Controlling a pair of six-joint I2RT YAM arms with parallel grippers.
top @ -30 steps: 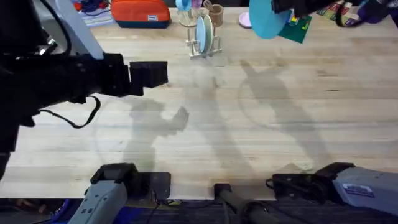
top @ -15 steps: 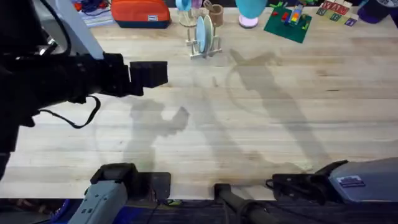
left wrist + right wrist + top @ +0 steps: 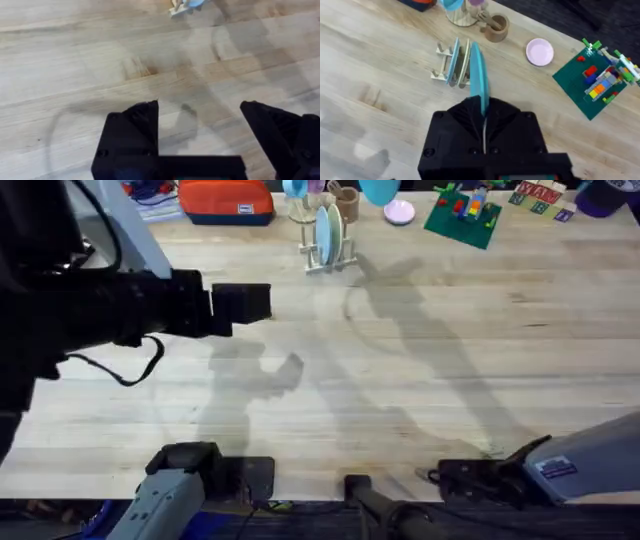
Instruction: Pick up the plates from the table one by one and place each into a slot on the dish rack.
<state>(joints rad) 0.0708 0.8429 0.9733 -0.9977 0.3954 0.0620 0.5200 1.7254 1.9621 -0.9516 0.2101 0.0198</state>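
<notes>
My right gripper (image 3: 483, 111) is shut on a turquoise plate (image 3: 479, 75), held on edge in the air just beside the dish rack (image 3: 440, 75). In the overhead view this turquoise plate (image 3: 380, 190) shows at the far edge, right of the dish rack (image 3: 318, 264). Two plates stand in the rack's slots: a light blue one (image 3: 453, 64) and a pale one (image 3: 464, 65). A pink plate (image 3: 540, 52) lies flat on the table (image 3: 420, 380), right of the rack. My left gripper (image 3: 255, 302) hangs open over bare wood at mid-left, its black fingers (image 3: 141, 120) wide apart.
A tan cup (image 3: 496, 29) and a stand with coloured cups (image 3: 460, 10) stand behind the rack. A green baseplate (image 3: 462, 220) with bricks lies at the far right. An orange pouch (image 3: 225, 200) sits at the far left.
My right gripper has carried the turquoise plate leftward along the far edge, from over the green baseplate to close beside the rack. The left arm has stayed put.
</notes>
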